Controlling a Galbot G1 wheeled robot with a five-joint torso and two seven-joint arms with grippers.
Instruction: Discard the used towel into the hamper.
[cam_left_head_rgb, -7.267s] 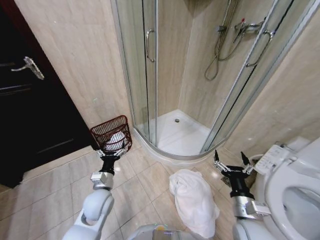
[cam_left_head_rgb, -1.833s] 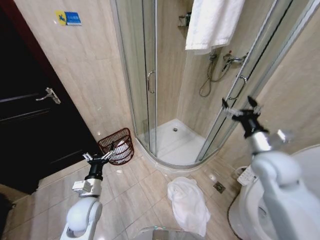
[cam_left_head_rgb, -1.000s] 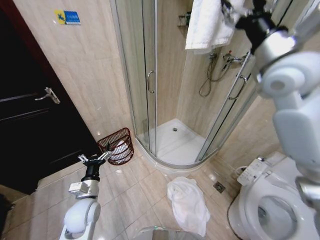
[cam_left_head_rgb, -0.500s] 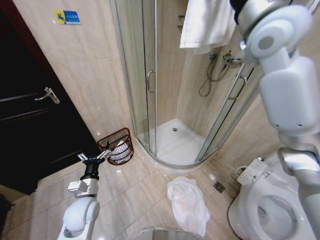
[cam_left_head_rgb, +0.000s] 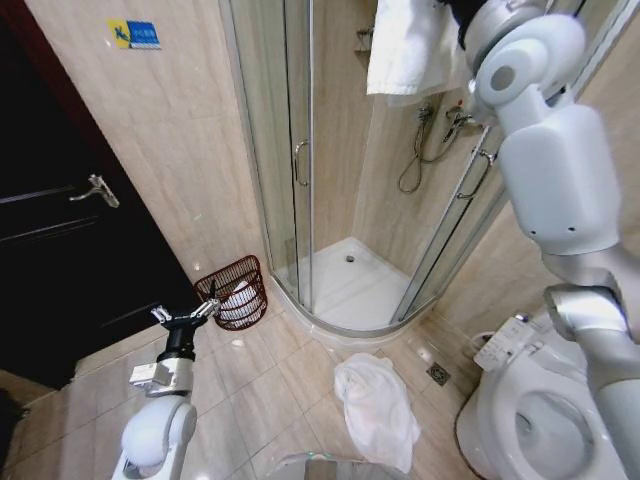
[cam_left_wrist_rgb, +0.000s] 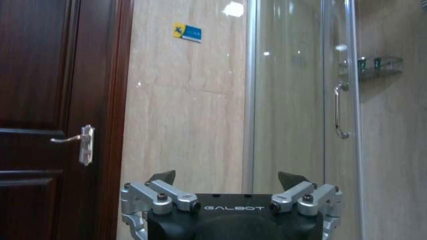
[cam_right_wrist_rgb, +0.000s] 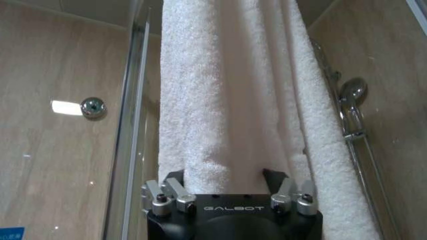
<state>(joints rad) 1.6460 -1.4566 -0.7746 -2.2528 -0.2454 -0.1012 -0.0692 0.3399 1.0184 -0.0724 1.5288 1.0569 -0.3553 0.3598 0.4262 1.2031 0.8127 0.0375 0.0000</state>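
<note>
Reaching up, the right gripper (cam_right_wrist_rgb: 227, 182) has open jaws around the hanging towel (cam_right_wrist_rgb: 227, 90) (soft, light, best pinched mid-fold).

Hamper (cam_left_head_rgb: 234, 293) left of floor towel (cam_left_head_rgb: 380, 408)

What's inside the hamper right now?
The hamper by the shower door holds something white, low against its mesh wall; it looks like cloth, but the mesh hides what it is and whatever lies beneath. The left end effector hovers open just in front of it.
</note>
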